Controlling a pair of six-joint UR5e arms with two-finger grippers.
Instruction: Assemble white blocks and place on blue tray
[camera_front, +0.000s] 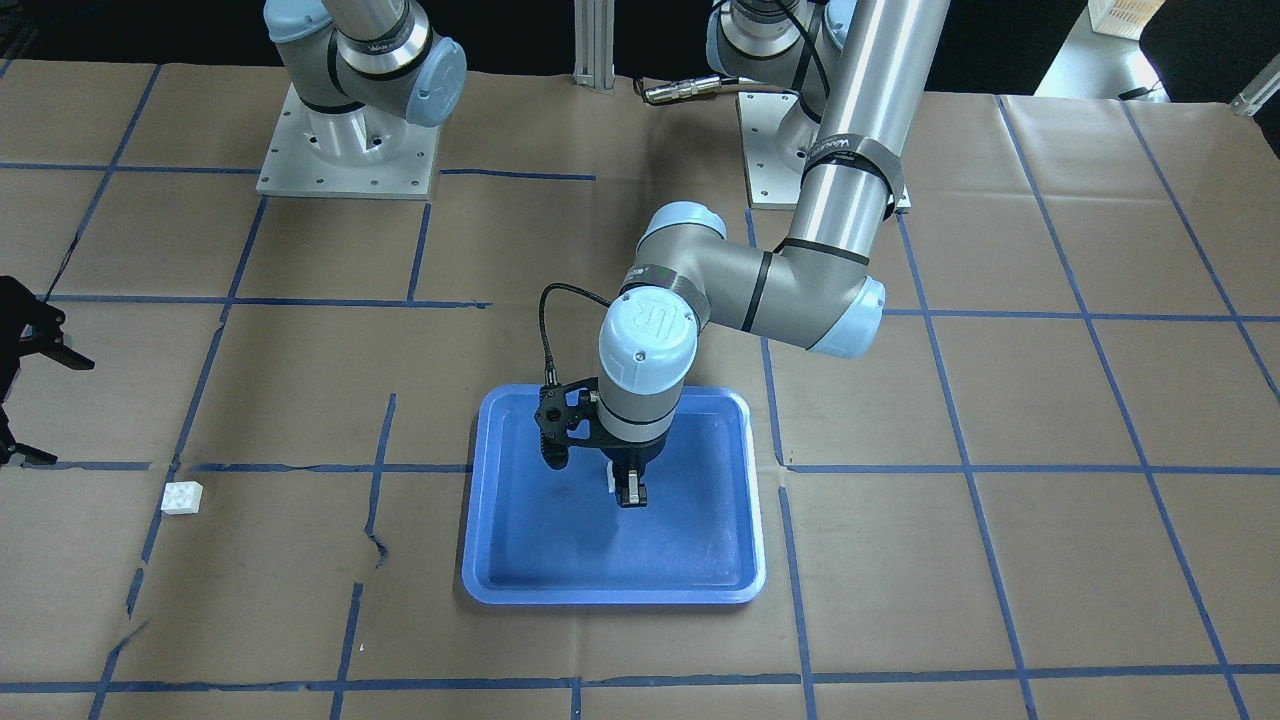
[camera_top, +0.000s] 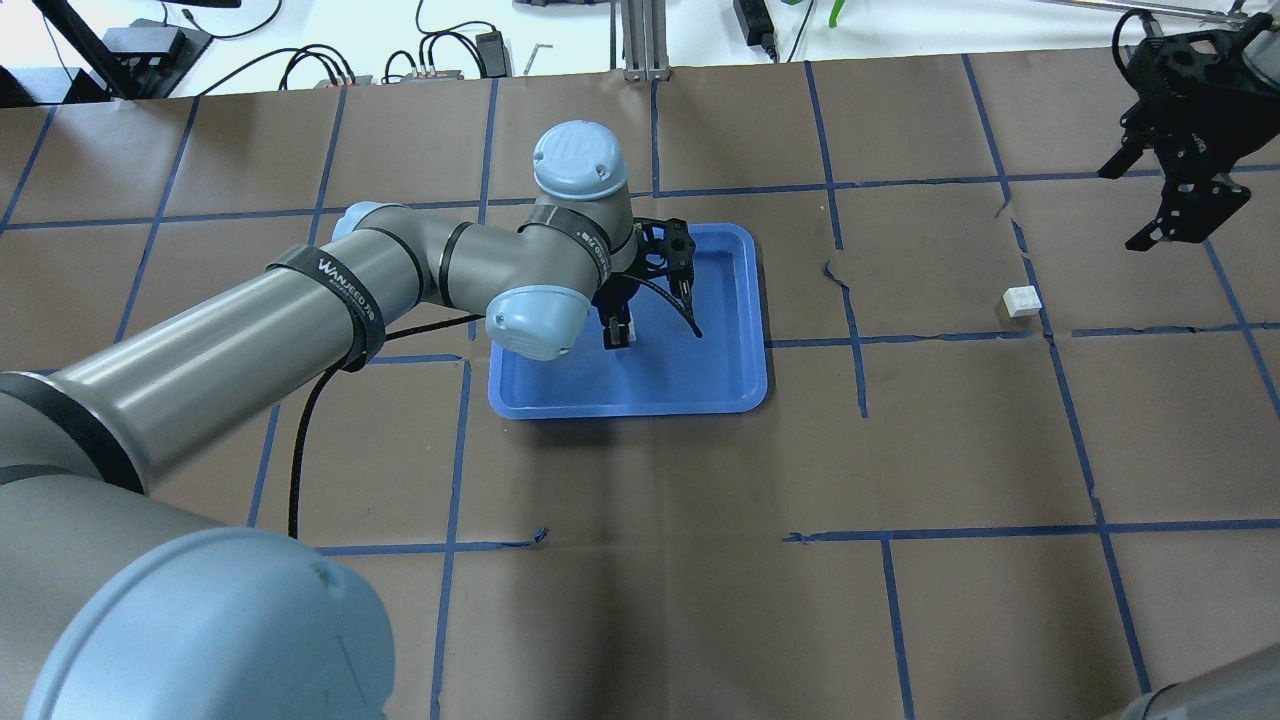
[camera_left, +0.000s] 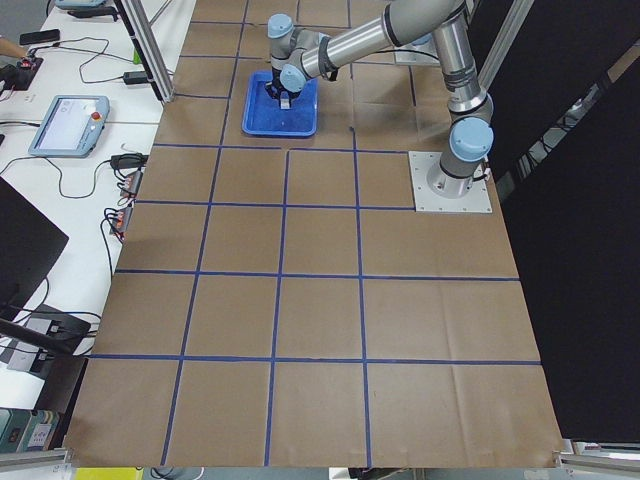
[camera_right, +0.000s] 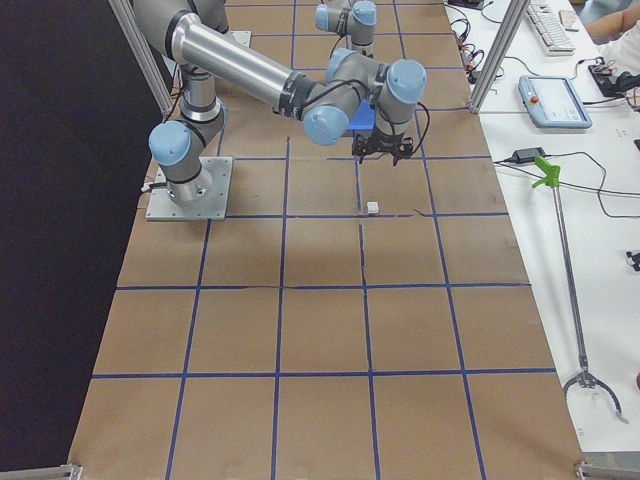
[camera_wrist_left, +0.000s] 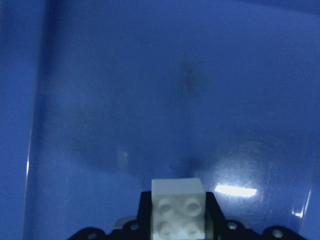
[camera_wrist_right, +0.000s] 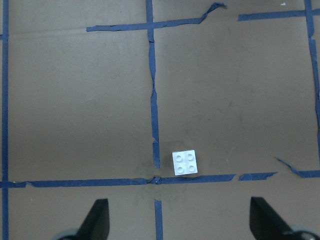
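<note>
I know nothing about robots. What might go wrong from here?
1. The left gripper holds one white block over the blue tray, while the second white block lies far off on the paper; letting go now would probably leave them unjoined.
2. That second block sits slightly askew beside torn blue tape below the open right gripper; the fingers might grip it crooked or catch the tape.

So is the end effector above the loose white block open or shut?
Open. The right end effector shows fingers wide apart, empty; the white block lies below it.
</note>
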